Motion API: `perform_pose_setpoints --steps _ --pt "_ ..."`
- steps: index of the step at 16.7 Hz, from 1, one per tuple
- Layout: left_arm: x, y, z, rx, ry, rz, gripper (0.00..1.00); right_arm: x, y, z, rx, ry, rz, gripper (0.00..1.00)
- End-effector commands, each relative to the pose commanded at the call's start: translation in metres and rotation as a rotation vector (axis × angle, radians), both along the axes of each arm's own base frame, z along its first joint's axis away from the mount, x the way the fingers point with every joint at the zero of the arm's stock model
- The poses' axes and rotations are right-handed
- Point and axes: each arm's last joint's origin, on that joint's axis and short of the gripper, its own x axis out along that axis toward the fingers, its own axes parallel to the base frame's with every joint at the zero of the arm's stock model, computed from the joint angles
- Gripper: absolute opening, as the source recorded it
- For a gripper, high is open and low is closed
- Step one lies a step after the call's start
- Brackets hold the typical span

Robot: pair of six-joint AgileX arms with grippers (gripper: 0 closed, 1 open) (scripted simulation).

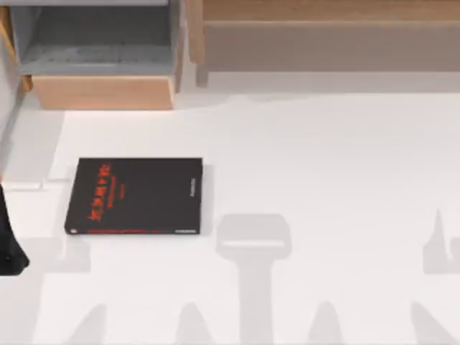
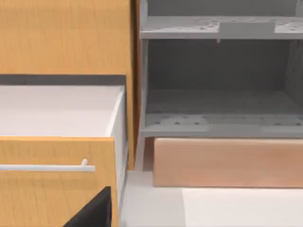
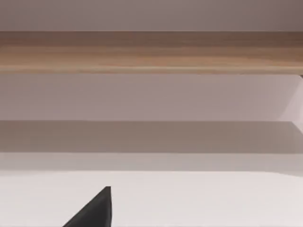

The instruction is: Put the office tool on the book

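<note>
Books: we count one book, black with red lettering, lying flat on the white table.
Book position: at about nine o'clock from the table's middle, towards the left side.
Book axis: its long axis runs from nine to three o'clock; the thin red strip lies along its six o'clock edge and the lettering sits near its nine o'clock end.
Office tool: we cannot see it, so we cannot tell where it is.
Furniture: one grey shelf unit with a wooden base at eleven o'clock, and one long wooden shelf from twelve to two o'clock. The left wrist view adds one wooden drawer, pulled out, with a pale bar handle.
Open room: the table from the book's three o'clock edge to the right side is bare, crossed by grey shadows.
Left arm: a dark part shows at the left edge, at the book's eight o'clock.
Pincers: a dark finger tip shows in the left wrist view and another in the right wrist view; spread or pressed together, we cannot tell.
</note>
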Motion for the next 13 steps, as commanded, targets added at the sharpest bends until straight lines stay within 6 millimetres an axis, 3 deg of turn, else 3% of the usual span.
perform_pose_setpoints --steps 3,6,9,13 --pt "0.0 0.0 0.002 0.0 0.002 -0.002 1.0 0.0 0.0 0.0 0.0 0.0 0.0 1.0" --pt "-0.001 0.0 0.02 0.004 0.029 -0.017 1.0 0.0 0.0 0.0 0.0 0.0 0.0 1.0" --pt "0.001 0.0 0.058 0.009 0.085 -0.037 1.0 0.0 0.0 0.0 0.0 0.0 0.0 1.0" --pt "0.016 0.003 0.127 0.01 0.198 -0.058 1.0 0.0 0.0 0.0 0.0 0.0 0.0 1.0"
